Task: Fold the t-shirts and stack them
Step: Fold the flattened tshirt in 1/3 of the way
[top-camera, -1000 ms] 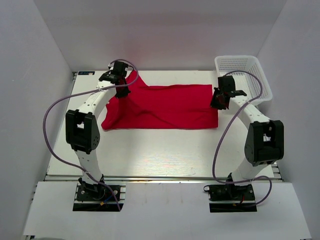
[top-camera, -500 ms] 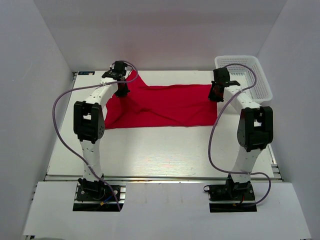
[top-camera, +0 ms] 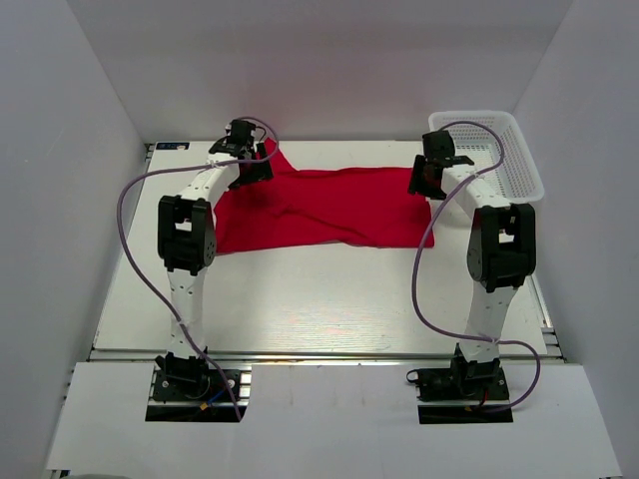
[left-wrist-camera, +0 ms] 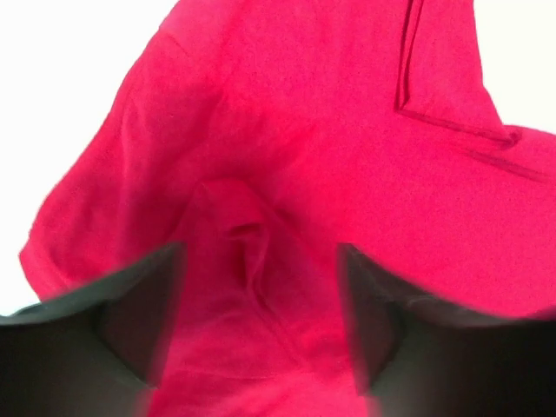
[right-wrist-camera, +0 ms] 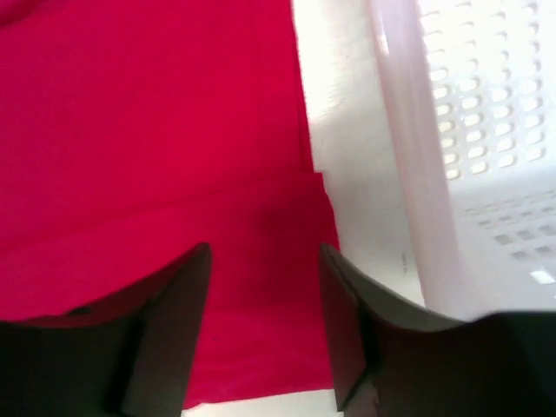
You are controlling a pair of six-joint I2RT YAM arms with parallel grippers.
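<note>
Top external view shows the red t-shirt (top-camera: 324, 207) spread on the counter (top-camera: 319, 294), long axis running left to right. Left end effector (left-wrist-camera: 259, 287) is open above a raised fold at its far left corner; right end effector (right-wrist-camera: 263, 261) is open above its far right edge beside the basket (top-camera: 499, 150). Fingertips are blurred.

t-shirt (top-camera: 329, 205): soft matt cloth | basket (top-camera: 519, 160): glossy perforated plastic | table (top-camera: 329, 299): smooth
</note>
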